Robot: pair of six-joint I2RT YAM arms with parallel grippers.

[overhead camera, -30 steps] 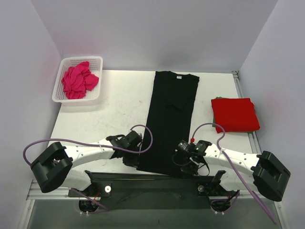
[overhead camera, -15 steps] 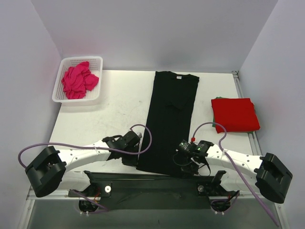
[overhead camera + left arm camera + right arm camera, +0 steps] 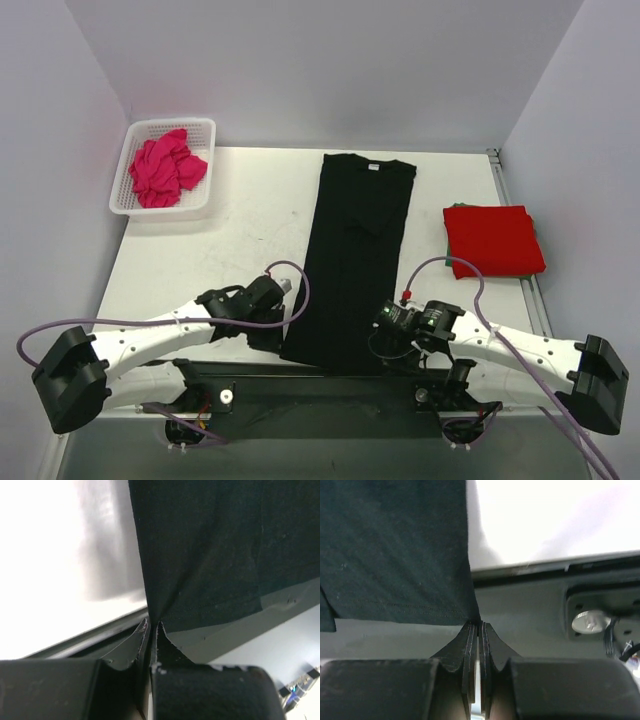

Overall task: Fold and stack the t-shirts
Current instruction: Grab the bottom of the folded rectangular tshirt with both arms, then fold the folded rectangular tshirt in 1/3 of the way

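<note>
The black t-shirt (image 3: pixel 355 250) lies as a long narrow strip down the middle of the table, its hem over the near edge. My left gripper (image 3: pixel 283 337) (image 3: pixel 152 625) is shut on the hem's left corner, the cloth drawn into a pinched fold at the tips. At the hem's right corner, my right gripper (image 3: pixel 386 342) (image 3: pixel 479 623) is also shut on the cloth. The red t-shirt (image 3: pixel 493 240) sits folded at the right side of the table. The magenta-pink t-shirt (image 3: pixel 165 168) is crumpled in the basket.
A white mesh basket (image 3: pixel 127 204) stands at the table's back left corner. A dark metal rail (image 3: pixel 330 385) with the arm bases runs along the near edge. Grey walls close in the back and both sides.
My left gripper has shut on the hem's left corner. Both arms have lifted a little, and the hem has risen with them.
</note>
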